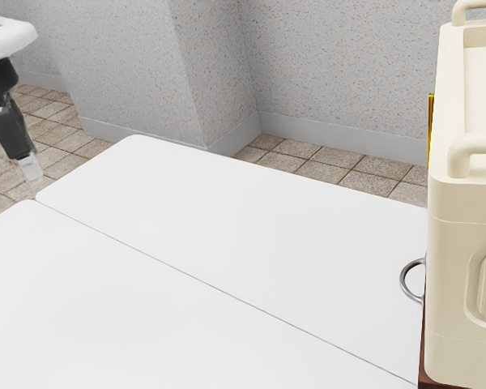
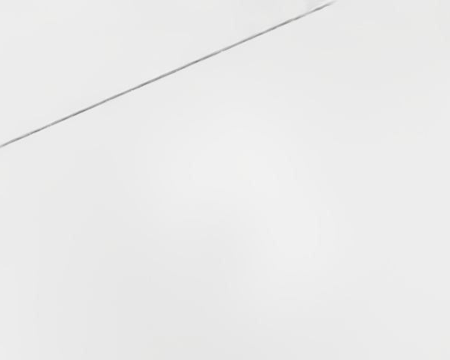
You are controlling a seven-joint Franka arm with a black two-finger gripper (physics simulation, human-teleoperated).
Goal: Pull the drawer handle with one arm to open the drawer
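Note:
My gripper (image 1: pixel 30 168) hangs at the exterior view's far left, above the level of the white table and far from the drawer handle; whether it is open or shut cannot be made out. A curved metal ring handle (image 1: pixel 406 279) juts from a dark reddish-brown cabinet (image 1: pixel 424 356) at the exterior view's right. Most of that cabinet, drawer front included, is hidden behind a cream-coloured case, so how far the drawer stands out cannot be told. In the wrist view the white tabletop (image 2: pixel 232 217) lies under my hand, crossed by a thin dark seam.
The big cream case (image 1: pixel 458 275) with raised handles stands at the exterior view's right, in front of the cabinet. A yellow upright piece (image 1: pixel 431 130) shows behind it. White table panels (image 1: pixel 227 235) stretch between my gripper and the handle. Grey walls rise beyond.

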